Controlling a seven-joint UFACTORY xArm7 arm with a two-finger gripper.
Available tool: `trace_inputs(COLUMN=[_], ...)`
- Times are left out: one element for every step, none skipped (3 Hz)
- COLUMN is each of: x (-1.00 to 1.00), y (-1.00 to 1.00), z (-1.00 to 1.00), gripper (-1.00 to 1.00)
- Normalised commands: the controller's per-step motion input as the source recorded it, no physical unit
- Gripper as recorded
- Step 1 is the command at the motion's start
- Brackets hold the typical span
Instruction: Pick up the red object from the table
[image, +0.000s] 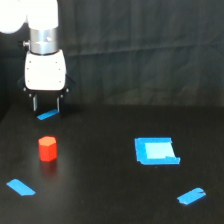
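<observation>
- Exterior view: the white gripper (46, 104) hung off the xArm6 near the view's upper left, its two thin dark fingers (34, 103) pointing straight down with a clear gap between them. Open, and nothing in it.
- Same view: the red object (48, 148) sat upright on the black table (100, 190), below the fingertips in the picture and a shade to the view's right of their midline. Clearly apart from them, no contact at all.
- A blue tape strip (48, 115) lay just under the fingertips in the picture; how high the tips stood above the table could not be judged from this one angle.
- Other blue marks sat wide of the action: a strip (20, 187) towards the lower left, a blue square patch (156, 151) on the view's right, one more strip (191, 196) at lower right.
- Judgement: the approach was the job in hand, the grasp not begun.
- To do it well: centre the gap over the block first, then drop straight down so one finger passed each side.
- The block looked narrower than the opening, so there was margin, but a finger landing on top would tip it or shove it away.
- Closing on opposite flat facets rather than on corners ought to keep it from twisting.
</observation>
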Motion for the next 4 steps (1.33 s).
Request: trace_inputs(x=[0.04,0.1,0.25,0.22], y=[0.0,-0.19,-0.86,-0.86], z=[0.17,-0.21,-0.02,-0.23], gripper=[1.0,1.0,1.0,0.99])
